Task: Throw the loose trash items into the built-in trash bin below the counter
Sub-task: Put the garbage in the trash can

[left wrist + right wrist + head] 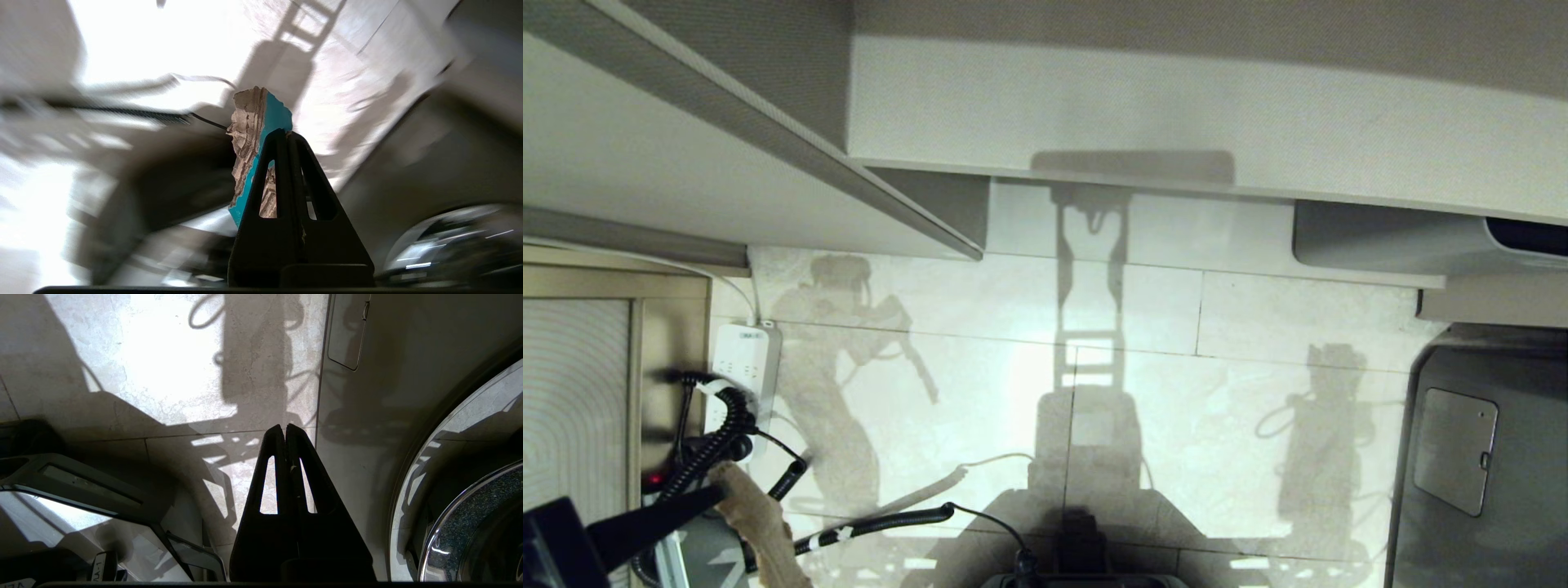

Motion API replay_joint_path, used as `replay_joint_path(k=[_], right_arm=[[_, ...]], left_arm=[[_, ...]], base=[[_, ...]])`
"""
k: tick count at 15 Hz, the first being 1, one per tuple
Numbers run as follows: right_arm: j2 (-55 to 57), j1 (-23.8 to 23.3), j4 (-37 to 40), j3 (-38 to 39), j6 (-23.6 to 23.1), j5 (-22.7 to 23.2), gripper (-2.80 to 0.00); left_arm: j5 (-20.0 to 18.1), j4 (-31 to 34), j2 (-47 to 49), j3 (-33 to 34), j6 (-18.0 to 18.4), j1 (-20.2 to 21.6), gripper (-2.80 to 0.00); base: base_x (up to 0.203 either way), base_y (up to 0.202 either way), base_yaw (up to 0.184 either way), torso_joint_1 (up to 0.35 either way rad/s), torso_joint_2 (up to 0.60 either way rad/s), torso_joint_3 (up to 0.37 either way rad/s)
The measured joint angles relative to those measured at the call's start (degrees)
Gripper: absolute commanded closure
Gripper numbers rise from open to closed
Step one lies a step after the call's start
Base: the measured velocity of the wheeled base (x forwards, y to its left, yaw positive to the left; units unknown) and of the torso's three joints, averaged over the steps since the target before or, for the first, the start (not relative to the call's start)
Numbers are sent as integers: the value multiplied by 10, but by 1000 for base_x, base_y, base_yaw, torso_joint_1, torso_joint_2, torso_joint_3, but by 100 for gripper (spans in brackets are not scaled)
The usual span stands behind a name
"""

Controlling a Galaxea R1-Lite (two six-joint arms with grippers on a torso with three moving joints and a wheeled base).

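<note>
My left gripper [286,132] is shut on one of the loose trash items, a torn brown cardboard scrap [261,122] with a teal-blue printed side that sticks out past the fingertips. In the head view this gripper [715,490] is at the bottom left, well above the pale tiled floor, with the scrap [760,523] hanging from it. My right gripper [284,426] is shut with nothing between its fingers, parked over the floor tiles and outside the head view. The built-in trash bin's flap and the counter's stone top are out of view.
Beige cabinet faces [1176,106] span the top of the head view. A white power strip [742,367] and black cables [874,523] lie on the floor at the left. A grey appliance with a small hatch [1454,461] stands at the right, showing a chrome round rim [470,498].
</note>
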Motion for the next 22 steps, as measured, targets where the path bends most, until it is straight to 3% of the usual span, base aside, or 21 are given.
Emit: replay_joint_path(k=[3, 5, 9, 11, 14, 16, 18, 22], right_arm=[[0, 0, 0, 0, 0, 0, 0], [0, 0, 0, 0, 0, 0, 0], [0, 0, 0, 0, 0, 0, 0], [0, 0, 0, 0, 0, 0, 0], [0, 0, 0, 0, 0, 0, 0], [0, 0, 0, 0, 0, 0, 0], [0, 0, 0, 0, 0, 0, 0], [0, 0, 0, 0, 0, 0, 0]], left_arm=[[21, -19, -61, 42, 196, 2, 0], [27, -26, -100, 65, 261, 13, 0], [33, -27, -195, 84, 318, 48, 0], [36, -32, -238, 105, 359, 95, 0], [53, -74, -282, 160, 404, 125, 0], [60, -133, -292, 193, 417, 119, 0], [64, -153, -297, 214, 425, 90, 0], [70, -89, -363, 225, 438, 62, 0]], base=[[0, 0, 0, 0, 0, 0], [0, 0, 0, 0, 0, 0], [0, 0, 0, 0, 0, 0], [0, 0, 0, 0, 0, 0], [0, 0, 0, 0, 0, 0], [0, 0, 0, 0, 0, 0], [0, 0, 0, 0, 0, 0], [0, 0, 0, 0, 0, 0]])
